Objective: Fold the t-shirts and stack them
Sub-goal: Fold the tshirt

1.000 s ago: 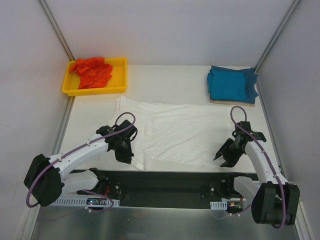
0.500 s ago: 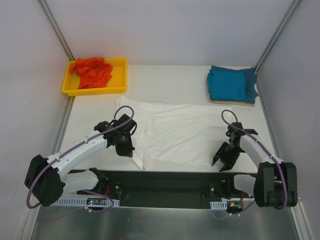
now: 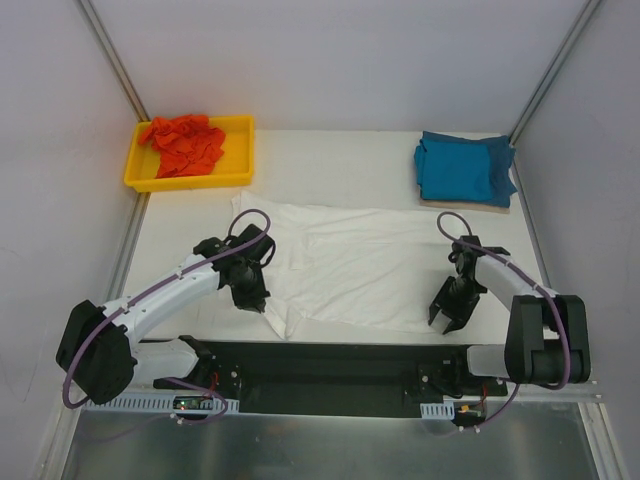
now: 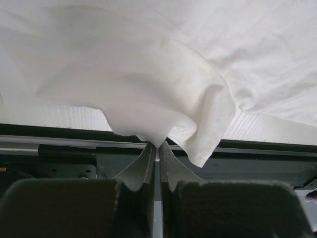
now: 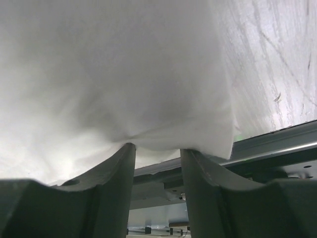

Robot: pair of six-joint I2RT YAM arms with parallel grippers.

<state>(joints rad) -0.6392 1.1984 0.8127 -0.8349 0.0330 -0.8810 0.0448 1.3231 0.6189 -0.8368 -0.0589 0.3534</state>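
The white t-shirt (image 3: pixel 360 265) lies spread out in the middle of the table. My left gripper (image 3: pixel 258 300) is shut on its near left corner. In the left wrist view the cloth (image 4: pixel 148 79) bunches into the closed gripper (image 4: pixel 158 146). My right gripper (image 3: pixel 447 313) is open at the shirt's near right edge. In the right wrist view the cloth (image 5: pixel 114 74) drapes over both tips of the gripper (image 5: pixel 157 148), with an open gap between them. The teal-blue t-shirt (image 3: pixel 462 168) lies folded at the back right. The orange-red t-shirt (image 3: pixel 185 142) is crumpled in the tray.
A shallow yellow tray (image 3: pixel 190 182) stands at the back left. The black base rail (image 3: pixel 340 365) runs along the near table edge, just below both grippers. Grey walls close in the left and right sides.
My left gripper has moved a little away from the base, carrying the shirt corner. My right gripper has moved down, onto the shirt's near right edge.
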